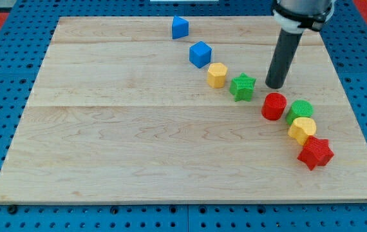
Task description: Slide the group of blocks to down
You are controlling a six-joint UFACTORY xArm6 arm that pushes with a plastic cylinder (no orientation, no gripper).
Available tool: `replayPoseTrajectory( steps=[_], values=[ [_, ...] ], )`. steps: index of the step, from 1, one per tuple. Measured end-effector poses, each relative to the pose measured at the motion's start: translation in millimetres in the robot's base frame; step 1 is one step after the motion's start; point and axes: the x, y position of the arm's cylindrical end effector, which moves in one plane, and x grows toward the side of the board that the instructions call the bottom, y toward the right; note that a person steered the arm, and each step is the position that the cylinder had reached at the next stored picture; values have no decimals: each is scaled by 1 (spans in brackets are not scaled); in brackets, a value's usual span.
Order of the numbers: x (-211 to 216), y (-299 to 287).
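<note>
My tip (275, 86) rests on the board just above the red cylinder (273, 106) and right of the green star (242, 86). The blocks form a diagonal line. A blue triangular block (179, 27) is near the view's top. Below it are a blue cube (200, 54) and a yellow hexagon (217, 75), which sits just left of the green star. At the view's right a green cylinder (300, 110), a yellow block (302, 129) and a red star (315, 153) sit close together, touching.
The wooden board (106, 142) lies on a blue pegboard table (3, 71). The board's right edge is close to the red star.
</note>
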Motion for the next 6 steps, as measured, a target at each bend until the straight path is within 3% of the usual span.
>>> replayPoseTrajectory(
  steps=[1, 2, 3, 4, 6],
  values=[
    [-4, -55],
    [9, -65],
    [0, -20],
    [24, 11],
    [83, -8]
  ],
)
